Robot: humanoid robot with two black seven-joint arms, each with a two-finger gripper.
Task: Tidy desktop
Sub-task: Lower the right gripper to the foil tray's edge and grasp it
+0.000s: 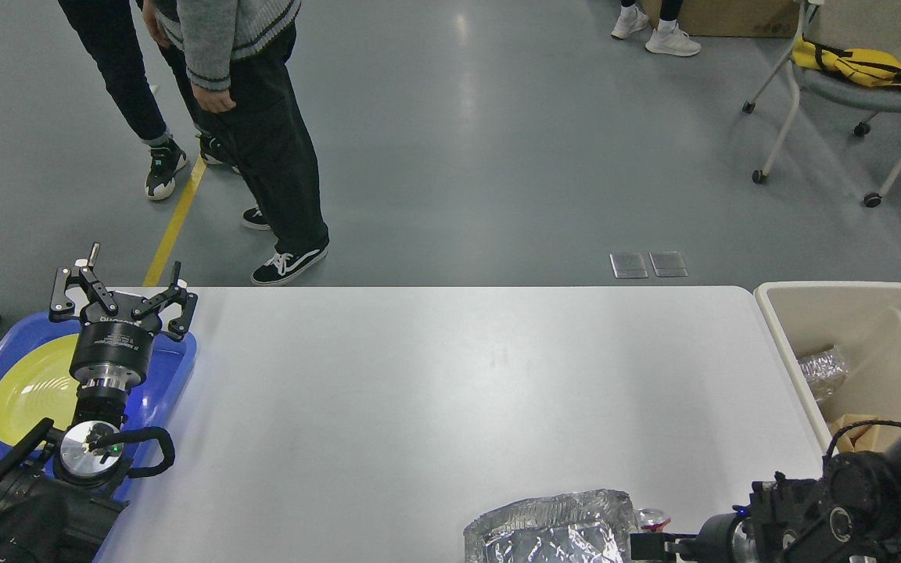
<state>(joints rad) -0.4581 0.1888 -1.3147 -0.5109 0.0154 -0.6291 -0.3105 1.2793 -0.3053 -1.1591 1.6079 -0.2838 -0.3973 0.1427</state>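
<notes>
The crumpled silver foil tray (552, 528) lies at the wide white worktop's (450, 375) near edge, just left of the right end effector (654, 543), whose opening I cannot tell, while the empty, spread left end effector (123, 301) hangs well apart.

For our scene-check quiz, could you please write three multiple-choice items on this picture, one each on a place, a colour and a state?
1. Where does the foil container lie?
A. At the near edge of the desktop
B. In the blue tray
C. On the chair

2. What colour is the plate in the tray?
A. Red
B. Yellow
C. White

3. How stands the left gripper?
A. Shut on a plate
B. Shut on foil
C. Open, holding nothing

Answers: 1 A, it sits on the white top at the bottom of the view; 2 B, a yellow disc shows in the tray; 3 C, its fingers are spread with nothing between them.
</notes>
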